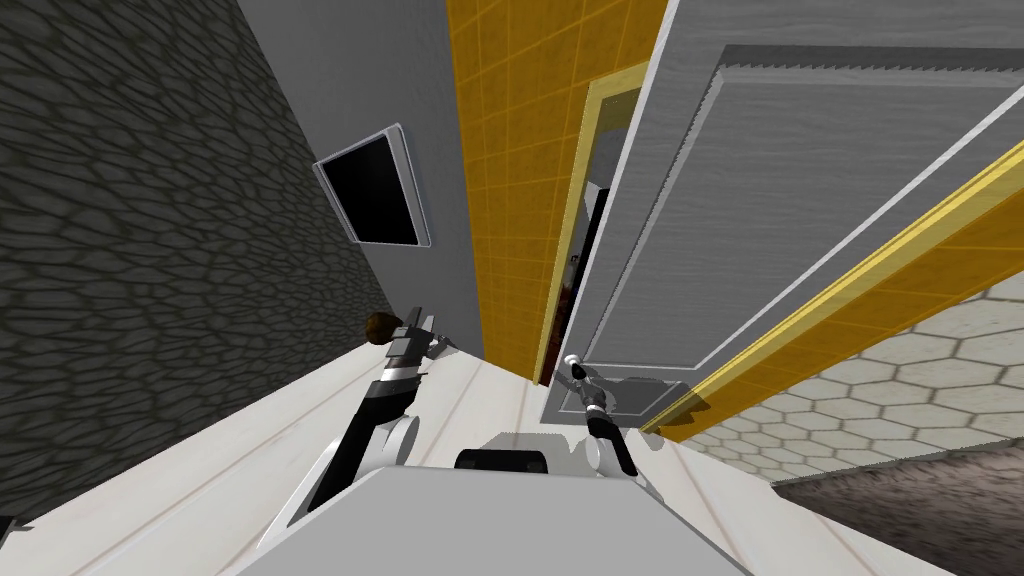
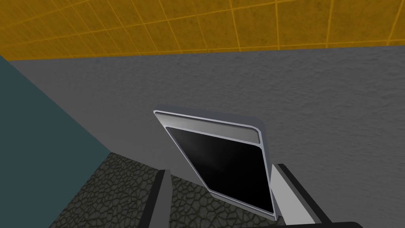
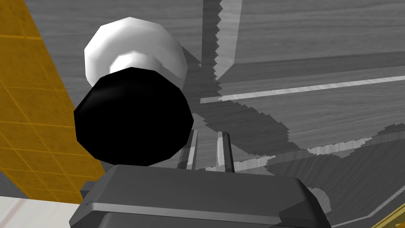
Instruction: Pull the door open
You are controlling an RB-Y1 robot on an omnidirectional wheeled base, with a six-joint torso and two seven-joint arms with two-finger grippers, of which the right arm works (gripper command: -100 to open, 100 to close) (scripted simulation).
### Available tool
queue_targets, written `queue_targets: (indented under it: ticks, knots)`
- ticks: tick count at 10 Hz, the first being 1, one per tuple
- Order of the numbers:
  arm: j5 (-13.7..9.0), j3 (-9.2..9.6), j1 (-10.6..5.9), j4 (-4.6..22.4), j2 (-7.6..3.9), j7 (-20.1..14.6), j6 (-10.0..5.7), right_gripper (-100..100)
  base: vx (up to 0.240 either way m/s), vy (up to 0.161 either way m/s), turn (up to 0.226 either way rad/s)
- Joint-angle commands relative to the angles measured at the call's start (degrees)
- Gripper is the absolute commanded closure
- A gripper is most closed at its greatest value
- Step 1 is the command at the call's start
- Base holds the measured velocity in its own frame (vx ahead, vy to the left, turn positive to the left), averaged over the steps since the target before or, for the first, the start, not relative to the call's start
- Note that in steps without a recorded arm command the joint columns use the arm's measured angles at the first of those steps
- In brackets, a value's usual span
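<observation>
Door [image 1: 760,200], grey wood-grain, panelled, is standing ajar. Right gripper [image 3: 208,133] is sitting closed beside its round black-and-white knob [image 3: 134,114]. Left gripper [image 2: 219,170] is hanging open.

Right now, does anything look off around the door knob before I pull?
Yes. The right gripper is shut on nothing: the door knob sits beside its fingers, not between them. The grey door itself is slightly ajar, with a narrow gap along its edge.

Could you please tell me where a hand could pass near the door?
A narrow gap shows between the door and the yellow frame. The white floor between left tool and door lies bare. Crowded at the knob, right tool beside it.
</observation>
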Motion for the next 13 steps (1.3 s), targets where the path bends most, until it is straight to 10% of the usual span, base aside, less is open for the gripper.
queue_targets:
  ticks: [1,2,7,8,13]
  knots:
    - [0.0,0.00,0.00,0.0,0.00,0.0,0.00,-100,0.007,-0.013,-0.038]
    - [0.0,0.00,0.00,0.0,0.00,0.0,0.00,100,0.009,-0.018,0.011]
    - [0.0,0.00,0.00,0.0,0.00,0.0,0.00,100,0.000,0.000,0.000]
    - [0.6,1.50,0.98,-0.1,-0.52,-1.1,-1.63,-100,-0.110,-0.051,0.103]
    - [1.9,4.59,2.24,-0.8,-1.02,-3.0,-4.94,-100,-0.138,-0.076,0.079]
